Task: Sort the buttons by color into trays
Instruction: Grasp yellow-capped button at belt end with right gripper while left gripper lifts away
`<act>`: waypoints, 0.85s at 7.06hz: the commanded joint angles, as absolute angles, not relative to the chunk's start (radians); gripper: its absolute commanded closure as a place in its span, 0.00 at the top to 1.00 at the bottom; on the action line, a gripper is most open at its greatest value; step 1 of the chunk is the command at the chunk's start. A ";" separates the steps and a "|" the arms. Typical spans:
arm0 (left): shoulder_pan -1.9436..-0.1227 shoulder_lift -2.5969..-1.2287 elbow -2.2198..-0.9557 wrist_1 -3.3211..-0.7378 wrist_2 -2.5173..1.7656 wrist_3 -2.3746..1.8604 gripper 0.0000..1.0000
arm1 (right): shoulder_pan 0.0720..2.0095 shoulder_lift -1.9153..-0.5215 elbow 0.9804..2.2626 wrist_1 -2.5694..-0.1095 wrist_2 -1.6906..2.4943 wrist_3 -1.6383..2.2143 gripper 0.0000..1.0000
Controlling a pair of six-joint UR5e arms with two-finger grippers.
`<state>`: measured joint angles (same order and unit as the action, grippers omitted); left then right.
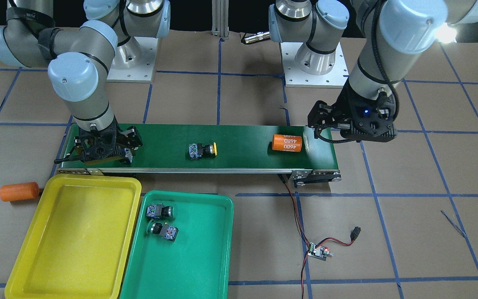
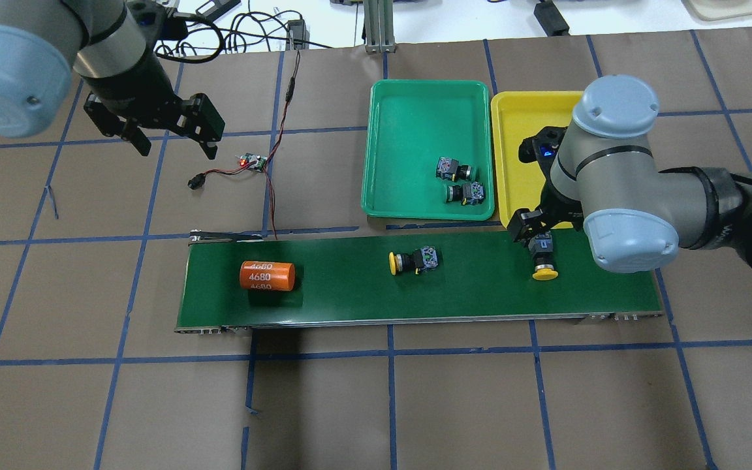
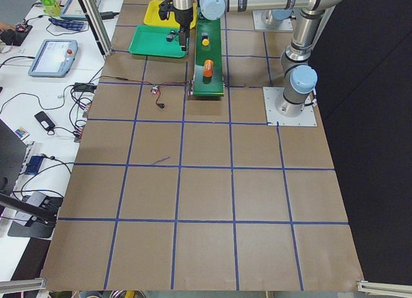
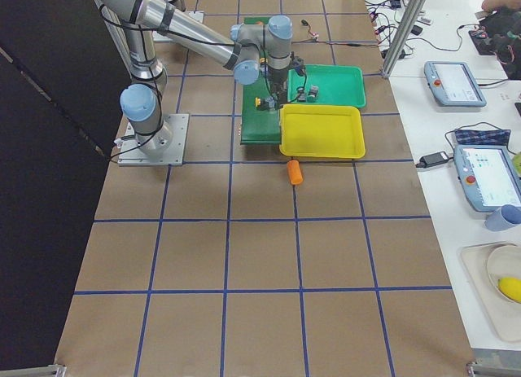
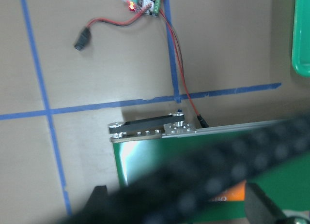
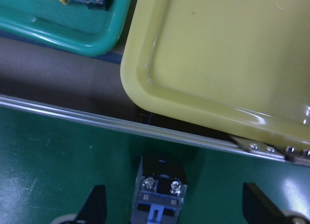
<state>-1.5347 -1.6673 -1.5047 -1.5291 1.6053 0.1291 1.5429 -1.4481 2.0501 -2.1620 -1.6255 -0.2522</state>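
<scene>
Two green buttons lie in the green tray. The yellow tray beside it holds nothing I can see. One yellow button lies on its side mid-belt. A second yellow button lies at the belt's end near the yellow tray. My right gripper is low over it and open. In the right wrist view the fingers stand wide on either side of its contact block, not touching. My left gripper is open and empty, raised above the table beyond the belt's other end.
An orange cylinder lies on the dark-green conveyor belt near its left end. Another orange cylinder lies on the table beside the yellow tray. A small controller board with red and black wires sits near the left gripper.
</scene>
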 commanded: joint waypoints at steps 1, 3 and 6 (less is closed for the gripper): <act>-1.532 -1.646 -1.453 -1.597 1.609 0.129 1.00 | 1.543 -1.450 2.060 -2.161 -1.626 -0.222 0.44; -1.537 -1.641 -1.461 -1.615 1.611 0.127 1.00 | 1.537 -1.450 2.059 -2.163 -1.624 -0.222 0.00; -1.537 -1.648 -1.465 -1.606 1.605 0.127 1.00 | 1.535 -1.442 2.013 -2.167 -1.624 -0.216 0.00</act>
